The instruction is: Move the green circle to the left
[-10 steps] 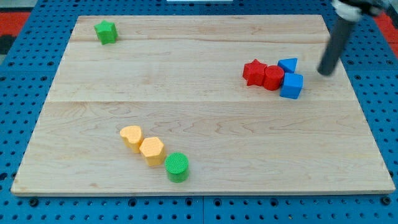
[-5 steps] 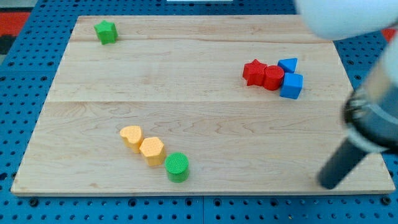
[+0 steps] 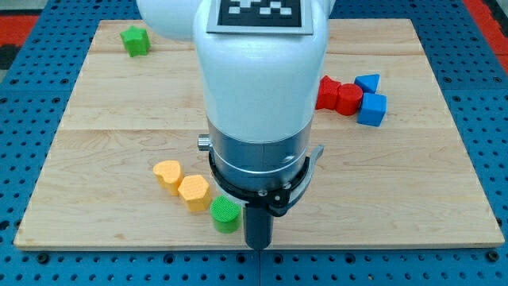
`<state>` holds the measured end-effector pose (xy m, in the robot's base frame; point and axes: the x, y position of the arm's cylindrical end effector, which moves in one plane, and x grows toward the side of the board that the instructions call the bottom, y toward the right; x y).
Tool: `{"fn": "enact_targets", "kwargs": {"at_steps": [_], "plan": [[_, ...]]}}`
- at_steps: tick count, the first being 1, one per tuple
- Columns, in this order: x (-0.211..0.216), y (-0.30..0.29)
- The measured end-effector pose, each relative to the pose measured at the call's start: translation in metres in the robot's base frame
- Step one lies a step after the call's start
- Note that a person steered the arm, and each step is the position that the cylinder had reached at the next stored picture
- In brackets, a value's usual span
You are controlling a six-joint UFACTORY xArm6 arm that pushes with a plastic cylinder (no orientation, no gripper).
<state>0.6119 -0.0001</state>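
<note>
The green circle (image 3: 225, 214) sits near the view's bottom edge of the wooden board (image 3: 111, 119), touching the yellow hexagon (image 3: 194, 191) on its upper left. My tip (image 3: 257, 245) is just to the right of the green circle, close beside it at the board's bottom edge. The arm's white and grey body fills the middle of the view and hides the board behind it.
A yellow heart (image 3: 167, 174) lies up-left of the yellow hexagon. A green star (image 3: 135, 40) sits at the top left. A red star (image 3: 326, 93), a red block (image 3: 348, 98), a blue triangle (image 3: 367, 82) and a blue cube (image 3: 372, 110) cluster at the right.
The arm has swept from the view's right side to the bottom middle, and my tip now stands right of the green circle. No block has moved.
</note>
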Motion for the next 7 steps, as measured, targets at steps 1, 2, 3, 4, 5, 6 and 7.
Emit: {"fn": "enact_targets", "kwargs": {"at_steps": [1,2,3,4,5,6,7], "plan": [[0.000,0.003],[0.000,0.015],[0.000,0.031],[-0.010,0.031],[-0.025,0.011],[-0.033,-0.018],[-0.039,-0.096]]}}
